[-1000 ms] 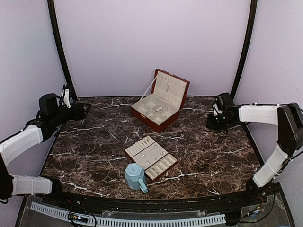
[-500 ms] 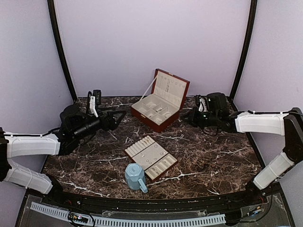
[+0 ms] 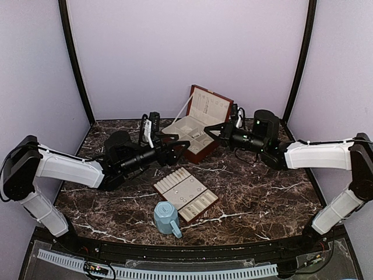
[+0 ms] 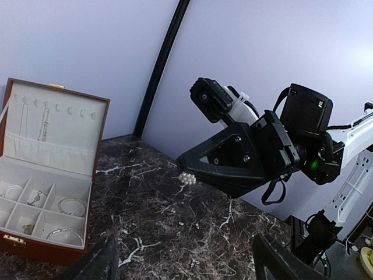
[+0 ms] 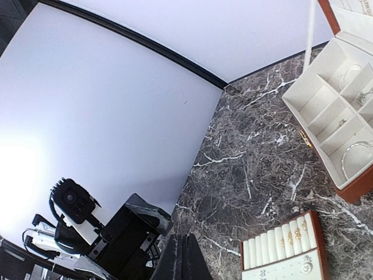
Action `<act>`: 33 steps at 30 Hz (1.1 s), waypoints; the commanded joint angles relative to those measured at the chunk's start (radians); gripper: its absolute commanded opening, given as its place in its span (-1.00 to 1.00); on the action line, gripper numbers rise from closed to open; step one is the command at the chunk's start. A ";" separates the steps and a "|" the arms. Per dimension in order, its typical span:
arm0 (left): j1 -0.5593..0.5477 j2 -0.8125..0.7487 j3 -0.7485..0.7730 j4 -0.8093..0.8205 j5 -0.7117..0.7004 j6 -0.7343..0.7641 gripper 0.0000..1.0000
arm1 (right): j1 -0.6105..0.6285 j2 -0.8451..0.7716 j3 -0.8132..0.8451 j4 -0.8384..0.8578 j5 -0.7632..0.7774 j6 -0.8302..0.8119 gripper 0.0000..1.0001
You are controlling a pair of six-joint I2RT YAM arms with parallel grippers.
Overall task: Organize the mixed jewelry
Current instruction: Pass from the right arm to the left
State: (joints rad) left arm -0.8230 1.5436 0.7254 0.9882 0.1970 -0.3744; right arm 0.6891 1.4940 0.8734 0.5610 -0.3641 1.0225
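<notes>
The right pincer (image 3: pixel 211 129) is holding a bead cluster (image 4: pixel 186 177) beside the box (image 3: pixel 211 109).
From above, it is hovering at the box's right edge, the left pincer (image 3: pixel 182 146) at the box's front. The left wrist view is showing it clenched on the white cluster, the left one released and empty; hoops (image 4: pixel 72 205) are lying in the box. From the right wrist, the box is lying ahead-right.
</notes>
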 commanded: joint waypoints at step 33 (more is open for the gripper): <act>-0.045 0.134 0.185 0.034 0.071 -0.017 -0.26 | 0.052 0.013 0.035 0.099 -0.119 -0.035 -1.00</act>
State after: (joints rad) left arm -0.8623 1.6752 0.8825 1.0172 0.2462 -0.3801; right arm 0.7277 1.5108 0.8814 0.6289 -0.4603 1.0084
